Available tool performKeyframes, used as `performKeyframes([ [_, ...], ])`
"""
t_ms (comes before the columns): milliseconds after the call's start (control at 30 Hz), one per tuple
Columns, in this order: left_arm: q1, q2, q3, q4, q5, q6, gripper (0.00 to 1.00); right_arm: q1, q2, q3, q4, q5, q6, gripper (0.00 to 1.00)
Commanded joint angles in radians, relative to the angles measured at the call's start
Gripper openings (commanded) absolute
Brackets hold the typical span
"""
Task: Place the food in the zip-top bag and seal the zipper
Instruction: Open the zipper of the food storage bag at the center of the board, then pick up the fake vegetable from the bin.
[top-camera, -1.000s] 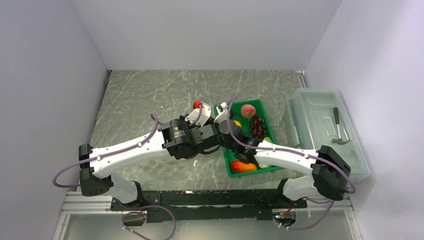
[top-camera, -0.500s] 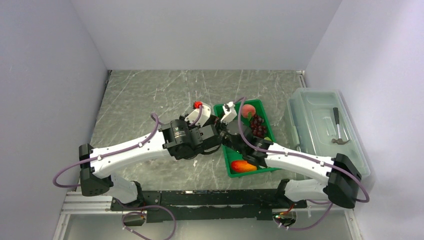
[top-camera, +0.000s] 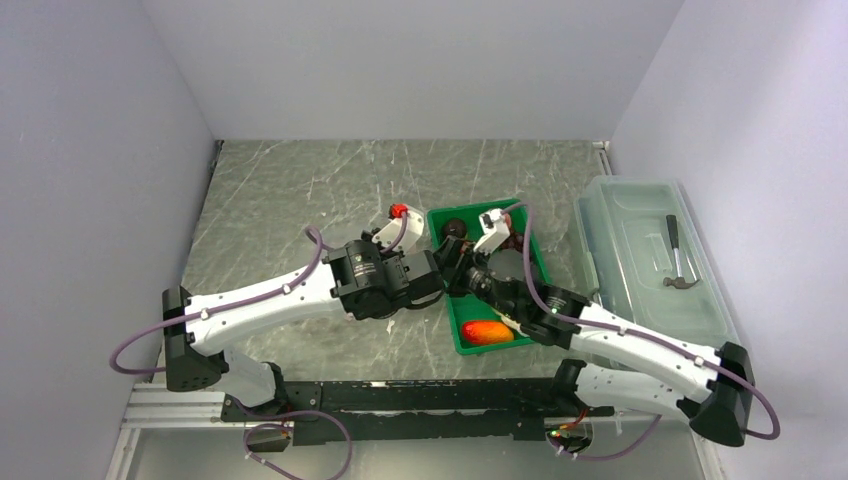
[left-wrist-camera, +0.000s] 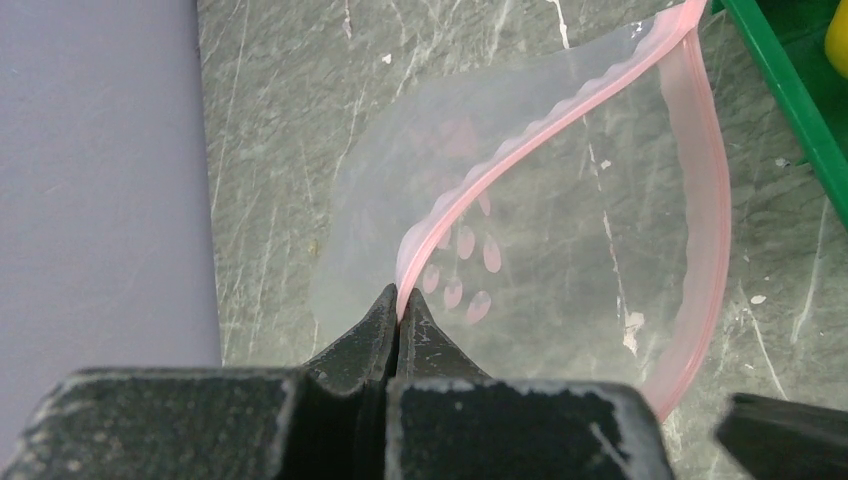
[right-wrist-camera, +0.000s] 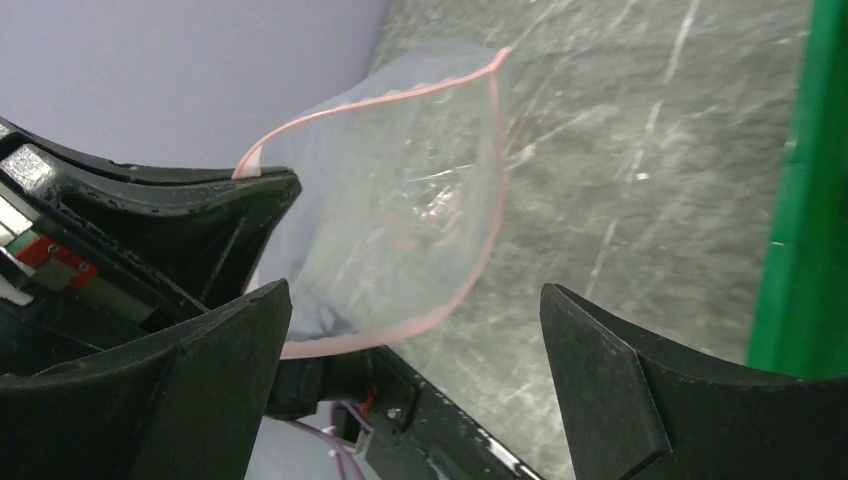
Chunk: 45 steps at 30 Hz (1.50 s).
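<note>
Your L gripper pinched shut on pink zipper of zip-top bag, bag mouth gaping, your R gripper spread wide, facing bag mouth, green tray alongside.

The bag hung with its mouth gaping, one lip pinched in the left claw, leaving a way in between the two pink edges. The right claw, spread wide, faced that mouth, the left claw's body close on one side and the tray rim on the other. The right arm crossed over most of the tray. Beyond both arms the surface ran free; the box blocked the right side.
</note>
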Motion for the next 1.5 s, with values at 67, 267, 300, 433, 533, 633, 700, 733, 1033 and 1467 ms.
performKeyframes([
  [67, 0.041, -0.054, -0.04, 0.114, -0.001, 0.102, 0.0, -0.004, -0.085, 0.009, -0.224, 0.141, -0.092, 0.99],
  [267, 0.107, -0.105, -0.095, 0.231, 0.047, 0.218, 0.0, -0.013, -0.107, 0.043, -0.391, 0.248, -0.143, 1.0],
  [300, 0.122, -0.114, -0.105, 0.255, 0.061, 0.24, 0.0, -0.017, -0.105, 0.05, -0.415, 0.261, -0.15, 1.0],
  [433, 0.173, -0.146, -0.13, 0.33, 0.103, 0.309, 0.0, -0.055, -0.096, 0.074, -0.502, 0.277, -0.16, 1.0],
  [533, 0.218, -0.163, -0.153, 0.383, 0.148, 0.356, 0.0, -0.07, -0.087, 0.097, -0.564, 0.303, -0.167, 1.0],
  [633, 0.241, -0.164, -0.152, 0.405, 0.183, 0.37, 0.0, -0.095, -0.059, 0.123, -0.635, 0.344, -0.18, 1.0],
  [700, 0.254, -0.156, -0.141, 0.409, 0.206, 0.378, 0.0, -0.111, -0.044, 0.148, -0.686, 0.36, -0.179, 1.0],
  [733, 0.263, -0.15, -0.134, 0.404, 0.214, 0.38, 0.0, -0.116, -0.04, 0.159, -0.712, 0.369, -0.173, 1.0],
  [1033, 0.336, -0.16, -0.133, 0.436, 0.293, 0.458, 0.0, -0.143, -0.039, 0.214, -0.978, 0.403, -0.03, 1.0],
  [1467, 0.37, -0.288, -0.257, 0.516, 0.377, 0.471, 0.0, -0.164, 0.011, 0.168, -1.129, 0.435, 0.134, 1.0],
])
